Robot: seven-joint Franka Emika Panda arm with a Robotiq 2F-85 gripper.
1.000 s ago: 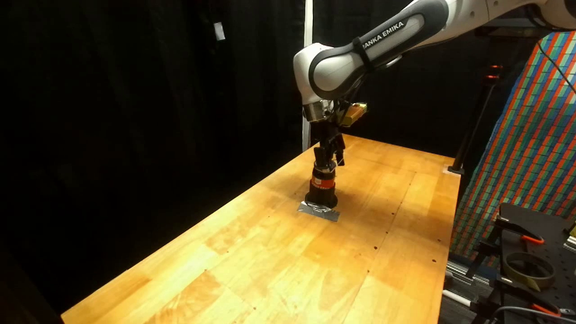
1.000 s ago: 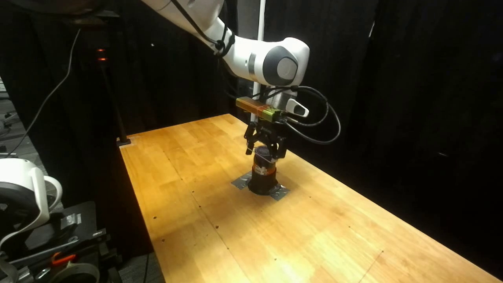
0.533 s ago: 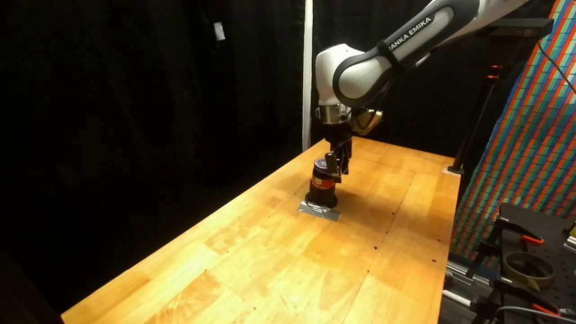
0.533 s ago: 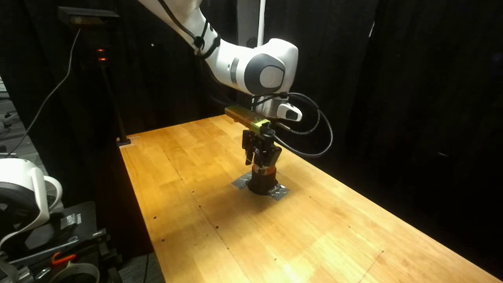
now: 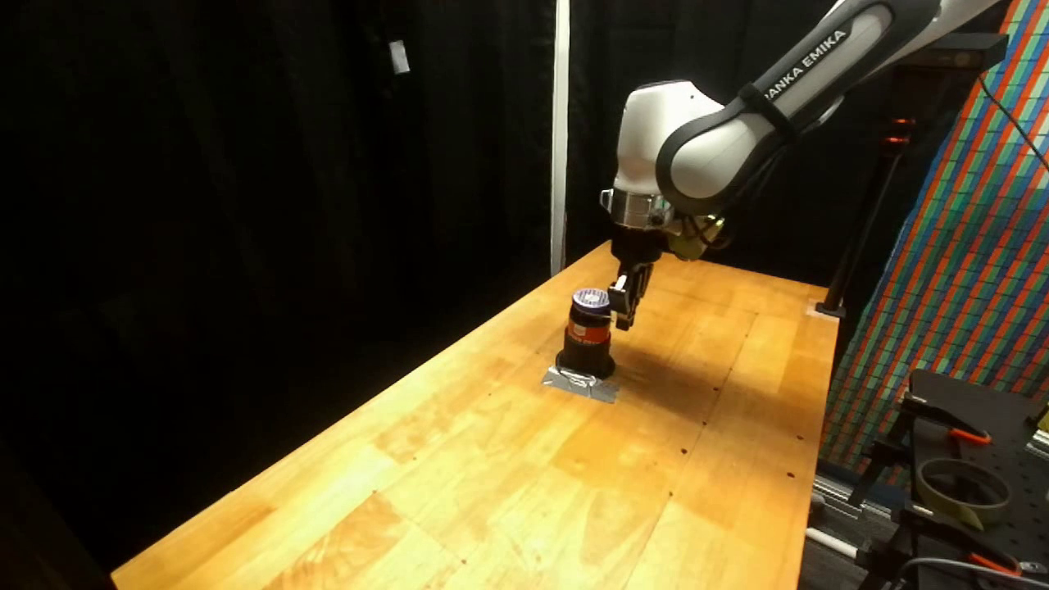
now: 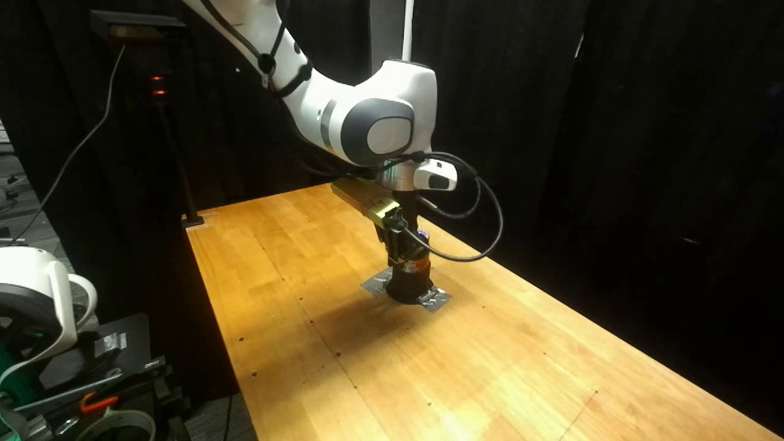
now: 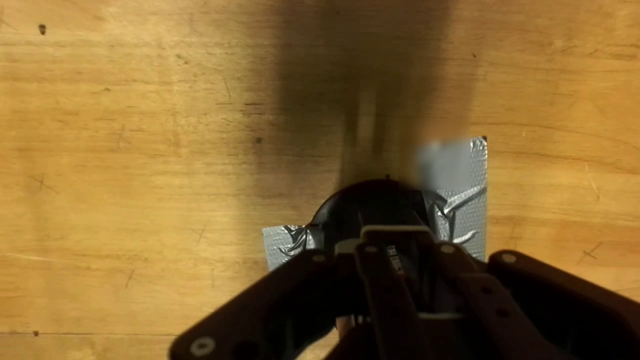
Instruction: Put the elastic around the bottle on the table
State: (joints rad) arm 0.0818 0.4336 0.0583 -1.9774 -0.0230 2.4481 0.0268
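Note:
The bottle (image 5: 588, 330), with an orange label, dark body and pale purple-grey top, stands upright on the wooden table (image 5: 492, 459). Silver tape fixes its wide dark base. Close beside its upper part is my gripper (image 5: 625, 321), pointing down with the fingers shut together; it is not around the bottle. In an exterior view the gripper and its cable partly cover the bottle (image 6: 415, 266). The wrist view has dark finger links over the bottle's dark base (image 7: 370, 205). Pale strips cross those links, but I cannot tell whether they are the elastic, which is not clearly visible elsewhere.
Tape strips (image 6: 436, 300) stick out from the bottle's base. A black post (image 5: 860, 229) stands at the table's far corner. Off the table's side is a dark cart (image 5: 967, 459) with a tape roll (image 5: 963, 492). A black curtain (image 5: 287, 205) hangs beyond the table.
The gripper has moved from above the bottle to beside it, a little lower, and uncovers the cap. Its fingers, spread with a thin band between them a second ago, have come together.

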